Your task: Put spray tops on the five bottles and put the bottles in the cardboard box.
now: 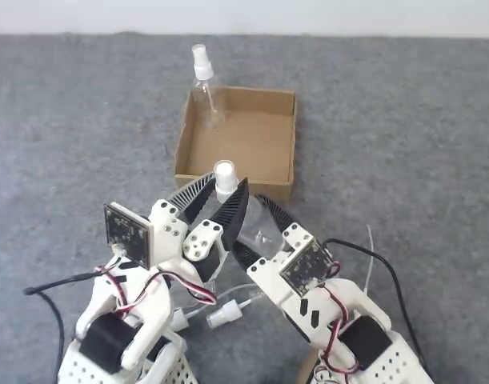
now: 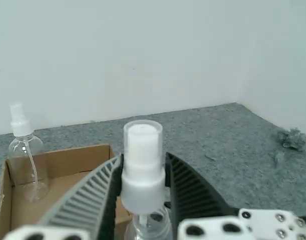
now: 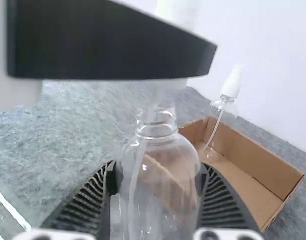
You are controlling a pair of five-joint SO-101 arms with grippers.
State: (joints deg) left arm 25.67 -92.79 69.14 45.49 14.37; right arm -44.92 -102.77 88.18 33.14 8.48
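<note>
Left jaws: ribbed black plastic, closed tight on the collar of a white spray top, which they held upright.
Right jaws: the same ribbed black, clamped round the belly of a clear plastic bottle, also upright.
Top and neck: the spray top sat directly over the right jaws, just above the bottle's threaded neck. Its thin tube ran down inside the bottle.
Cardboard box: brown, square and shallow with an open top, just beyond both jaws.
In the box: a second bottle, clear and round with a white sprayer fitted. It stood upright in a far corner, well apart from the jaws.
Loose top: white, on its side behind the jaws, between the two arms.
Tabletop: grey and rough, like felt.
</note>
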